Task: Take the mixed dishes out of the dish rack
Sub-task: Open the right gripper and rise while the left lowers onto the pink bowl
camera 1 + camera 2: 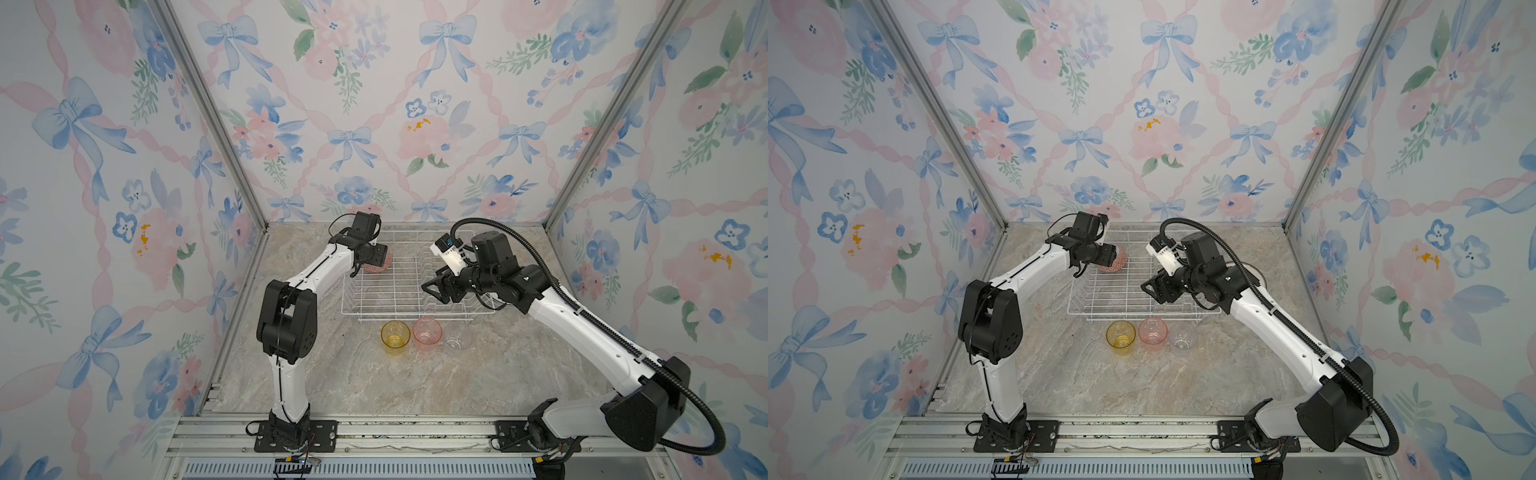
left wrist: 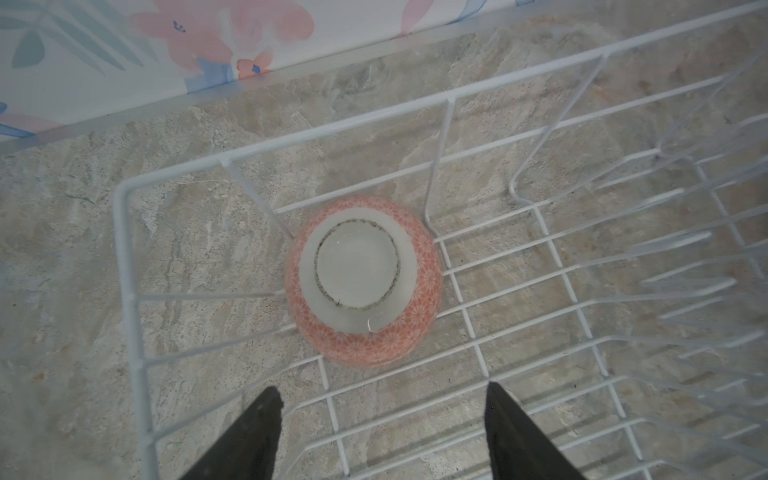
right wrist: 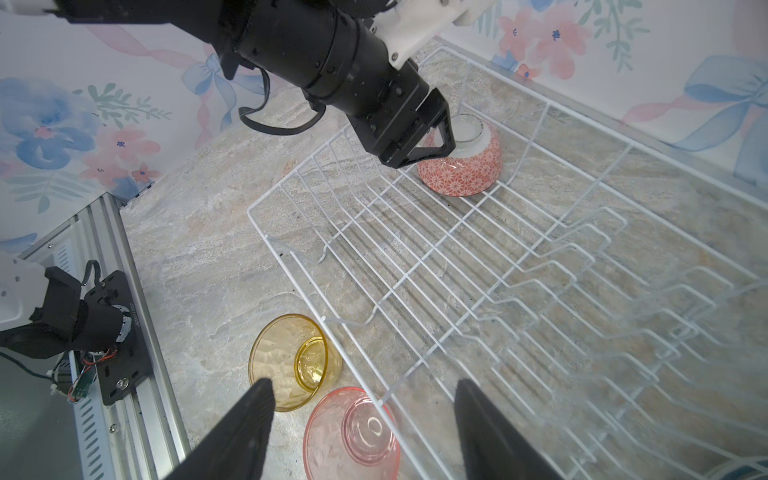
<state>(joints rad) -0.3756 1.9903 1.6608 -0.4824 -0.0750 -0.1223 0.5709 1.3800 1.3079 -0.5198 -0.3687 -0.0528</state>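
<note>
Left claw [image 2: 382,388] hangs open above the upside-down bowl [image 2: 365,345] in a corner of the rack [image 2: 132,297]; right claw [image 3: 362,382] open, holding nothing, over the rack.

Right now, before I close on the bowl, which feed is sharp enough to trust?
Left wrist view: hazy and washed out, the bowl soft, the dish rack wires smearing toward one edge. Right wrist view: crisper, the bowl's pattern readable, but both near pincers and the wires at the right edge blurred. Both top views: even light, no hard glare, but the clear tumbler is faint against the marble tabletop.
</note>
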